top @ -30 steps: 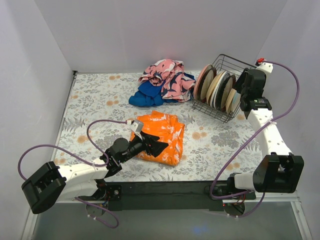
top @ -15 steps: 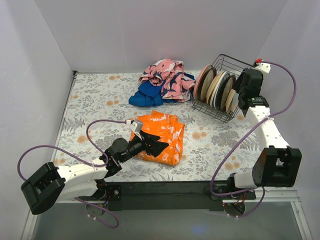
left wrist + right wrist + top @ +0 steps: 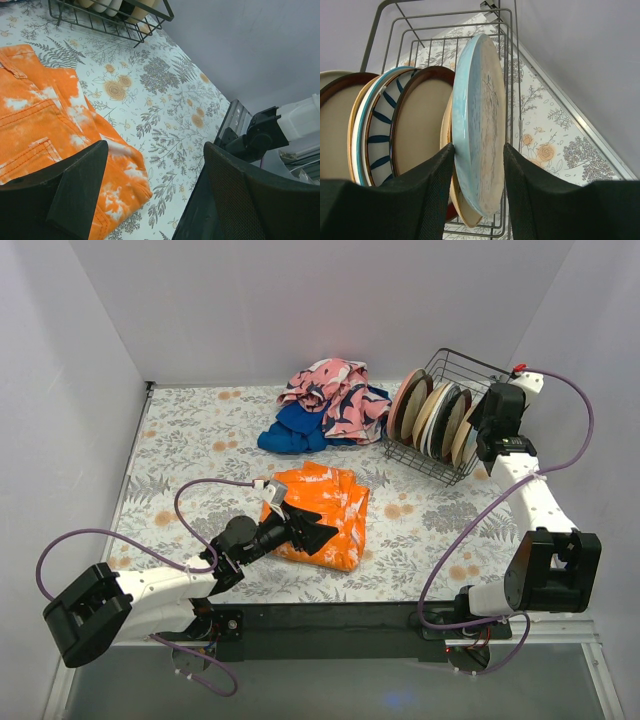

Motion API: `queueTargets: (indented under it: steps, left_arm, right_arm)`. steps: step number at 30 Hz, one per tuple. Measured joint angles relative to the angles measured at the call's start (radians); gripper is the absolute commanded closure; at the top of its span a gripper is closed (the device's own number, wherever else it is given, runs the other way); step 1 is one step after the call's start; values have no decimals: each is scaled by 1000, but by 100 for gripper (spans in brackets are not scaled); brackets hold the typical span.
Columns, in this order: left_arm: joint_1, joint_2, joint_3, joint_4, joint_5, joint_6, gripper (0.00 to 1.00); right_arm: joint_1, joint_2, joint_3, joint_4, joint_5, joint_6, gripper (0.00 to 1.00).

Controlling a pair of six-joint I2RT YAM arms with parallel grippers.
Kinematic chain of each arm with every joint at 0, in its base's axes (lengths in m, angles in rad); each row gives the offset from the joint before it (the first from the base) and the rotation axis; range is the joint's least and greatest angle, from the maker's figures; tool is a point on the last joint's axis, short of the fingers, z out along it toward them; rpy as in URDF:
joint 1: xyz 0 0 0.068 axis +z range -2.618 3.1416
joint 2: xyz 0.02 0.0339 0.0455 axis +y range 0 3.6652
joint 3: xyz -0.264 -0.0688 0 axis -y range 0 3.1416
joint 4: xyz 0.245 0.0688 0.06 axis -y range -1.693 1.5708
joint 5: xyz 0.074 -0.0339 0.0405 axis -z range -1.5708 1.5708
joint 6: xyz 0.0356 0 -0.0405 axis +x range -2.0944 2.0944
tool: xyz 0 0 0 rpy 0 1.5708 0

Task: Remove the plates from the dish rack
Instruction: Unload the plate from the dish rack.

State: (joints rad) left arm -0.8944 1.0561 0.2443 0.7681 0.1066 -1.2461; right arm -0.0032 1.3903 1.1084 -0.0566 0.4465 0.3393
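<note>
The dish rack (image 3: 466, 364) stands at the back right with several plates (image 3: 430, 418) upright in it. My right gripper (image 3: 474, 438) is at the rack's near right end. In the right wrist view its fingers (image 3: 427, 185) are part open on either side of the rightmost plate, a blue-cream plate (image 3: 477, 100), which still stands in the rack (image 3: 445, 14). Behind it stand a brown-rimmed plate (image 3: 420, 125) and a blue-striped one (image 3: 377, 135). My left gripper (image 3: 322, 534) is open and empty, low over the orange cloth (image 3: 330, 502).
A pile of pink and blue cloths (image 3: 325, 405) lies left of the rack. The orange cloth (image 3: 40, 115) fills the middle of the table. The right wall is close behind the rack. The rack's corner (image 3: 100, 22) shows at the top of the left wrist view.
My right gripper has moved a little further in towards the rack and the end plate. The left arm has not moved.
</note>
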Motion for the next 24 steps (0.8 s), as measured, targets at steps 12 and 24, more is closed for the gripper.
queueTargets:
  steps: [12,24]
  left_arm:
    - [0,2,1,2,10,0,25]
    - [0,4,8,2,11,0,25]
  right_arm:
    - [-8,0,-6,14,-1,5,53]
    - [-8,0,-6,0,24,25,53]
